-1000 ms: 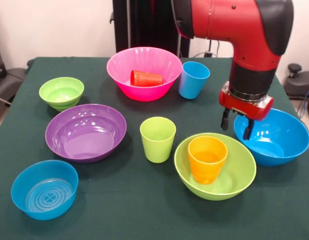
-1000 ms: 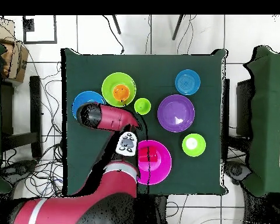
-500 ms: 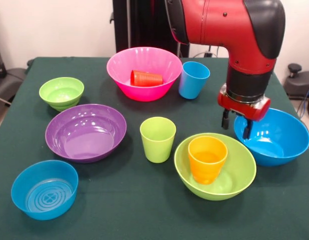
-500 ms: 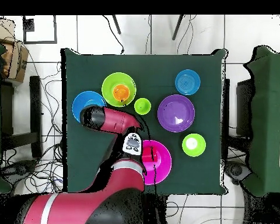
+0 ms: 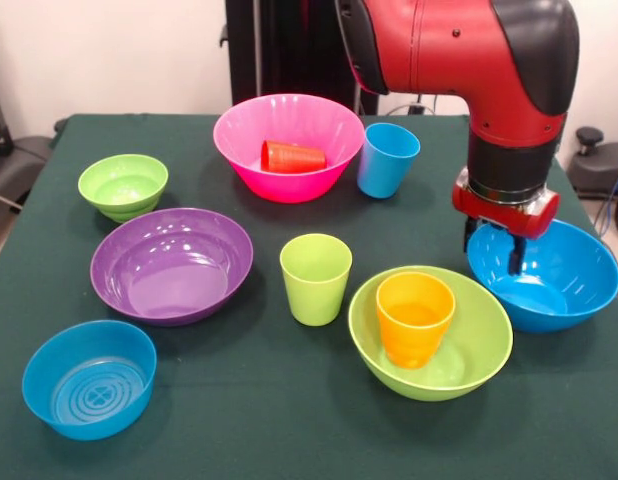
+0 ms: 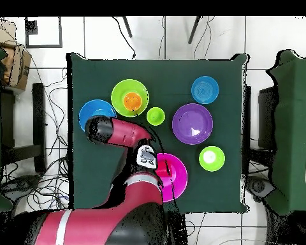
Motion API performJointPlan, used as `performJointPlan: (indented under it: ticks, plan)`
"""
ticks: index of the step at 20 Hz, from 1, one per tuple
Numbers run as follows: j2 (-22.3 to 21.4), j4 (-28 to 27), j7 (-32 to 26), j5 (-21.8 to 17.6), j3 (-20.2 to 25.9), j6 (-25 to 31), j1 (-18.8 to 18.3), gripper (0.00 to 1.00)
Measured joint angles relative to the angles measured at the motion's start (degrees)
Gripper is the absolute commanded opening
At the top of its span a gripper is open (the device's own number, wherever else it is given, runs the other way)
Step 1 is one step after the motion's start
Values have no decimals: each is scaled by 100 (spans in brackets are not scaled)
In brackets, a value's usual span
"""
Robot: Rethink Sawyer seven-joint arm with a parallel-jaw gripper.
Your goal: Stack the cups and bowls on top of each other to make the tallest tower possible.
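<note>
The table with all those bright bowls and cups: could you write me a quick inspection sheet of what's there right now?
Surface: table under a dark green cloth.
Job's things: orange cup upright in large green bowl; red cup on its side in pink bowl; light blue cup and green cup upright on the cloth; purple bowl, small green bowl, small blue bowl, large blue bowl empty.
Clutter: nothing seen.
Gripper: gripper open, over the large blue bowl's rim, holding nothing.
Cables: cables loose on the floor.
Surroundings: another green-covered table alongside.
</note>
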Motion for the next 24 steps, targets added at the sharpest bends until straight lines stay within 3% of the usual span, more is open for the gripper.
performJointPlan:
  ticks: [15,24]
  plan:
    - [-26,370,0,-56,703,-221,-581,100]
    - [-26,436,0,-231,851,-325,-666,100]
